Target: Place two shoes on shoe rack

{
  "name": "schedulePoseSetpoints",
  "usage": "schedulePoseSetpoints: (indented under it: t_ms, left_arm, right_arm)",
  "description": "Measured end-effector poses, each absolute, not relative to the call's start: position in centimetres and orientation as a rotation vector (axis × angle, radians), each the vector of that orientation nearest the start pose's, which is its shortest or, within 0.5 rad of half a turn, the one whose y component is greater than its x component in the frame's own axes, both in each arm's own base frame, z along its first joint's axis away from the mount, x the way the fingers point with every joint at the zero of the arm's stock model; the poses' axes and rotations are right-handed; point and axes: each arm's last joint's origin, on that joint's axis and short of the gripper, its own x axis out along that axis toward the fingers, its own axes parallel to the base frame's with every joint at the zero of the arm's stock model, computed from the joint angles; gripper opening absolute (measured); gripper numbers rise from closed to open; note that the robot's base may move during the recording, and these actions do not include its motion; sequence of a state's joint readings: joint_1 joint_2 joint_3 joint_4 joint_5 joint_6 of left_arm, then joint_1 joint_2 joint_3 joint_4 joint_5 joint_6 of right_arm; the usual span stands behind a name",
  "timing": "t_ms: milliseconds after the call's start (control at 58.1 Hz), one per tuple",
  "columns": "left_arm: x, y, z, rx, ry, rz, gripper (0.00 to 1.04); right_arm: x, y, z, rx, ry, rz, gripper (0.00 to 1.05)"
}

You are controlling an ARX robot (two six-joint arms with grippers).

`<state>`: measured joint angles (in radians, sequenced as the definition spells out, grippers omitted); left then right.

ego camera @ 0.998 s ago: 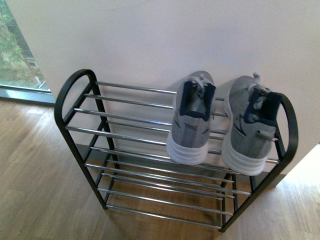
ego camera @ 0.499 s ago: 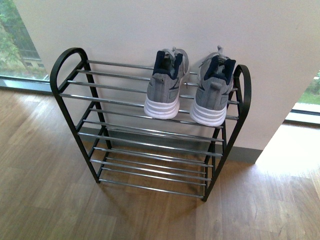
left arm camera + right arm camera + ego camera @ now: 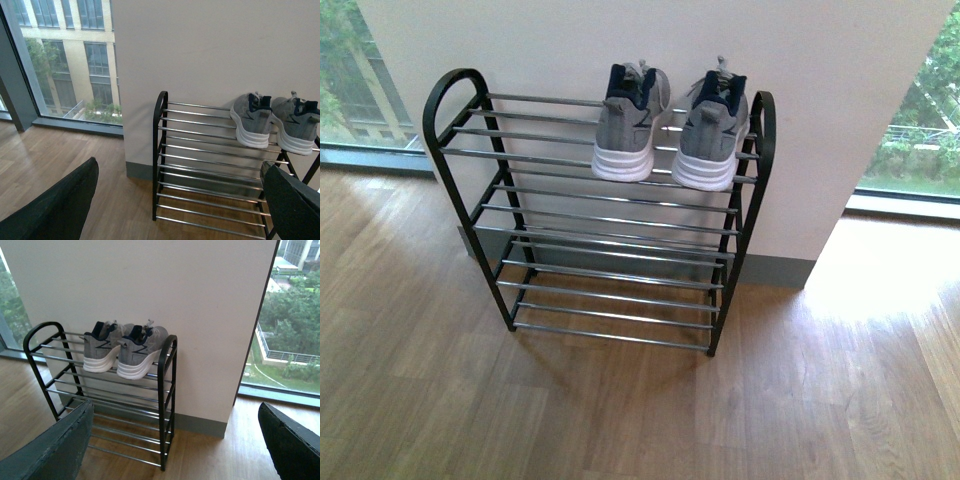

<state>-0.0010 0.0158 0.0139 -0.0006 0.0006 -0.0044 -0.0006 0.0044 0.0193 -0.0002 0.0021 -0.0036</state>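
Observation:
Two grey knit shoes with white soles, one (image 3: 628, 124) beside the other (image 3: 712, 130), sit heels outward on the top tier at the right end of the shoe rack (image 3: 470, 232), a black frame with chrome bars against the wall. The same pair appears in the left wrist view as shoe (image 3: 251, 125) and shoe (image 3: 297, 128) on the rack (image 3: 159, 150), and in the right wrist view as shoe (image 3: 101, 351) and shoe (image 3: 139, 353) on the rack (image 3: 167, 390). My left gripper (image 3: 182, 205) is open and holds nothing. My right gripper (image 3: 175, 445) is open too, well back from the rack.
A pale wall (image 3: 820, 120) with a grey skirting board stands behind the rack. Floor-to-ceiling windows (image 3: 910, 110) flank it on both sides. Wooden floor (image 3: 620, 410) stretches in front, with a bright sunlit patch at the right.
The front view has drawn back from the rack: the rack and shoes look smaller and higher in frame, and more floor and the right window show. The shoes have not shifted on the tier.

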Motion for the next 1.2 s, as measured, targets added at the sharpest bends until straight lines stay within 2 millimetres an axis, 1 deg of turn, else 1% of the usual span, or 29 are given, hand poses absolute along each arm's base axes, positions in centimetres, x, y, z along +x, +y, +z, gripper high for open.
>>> schedulePoseSetpoints:
  t_ms: [1204]
  left_arm:
    - [9.78,0.00,16.70,-0.004,0.002,0.000,0.95]
  right_arm:
    - [9.68,0.00,16.97,-0.004,-0.014,0.000,0.95]
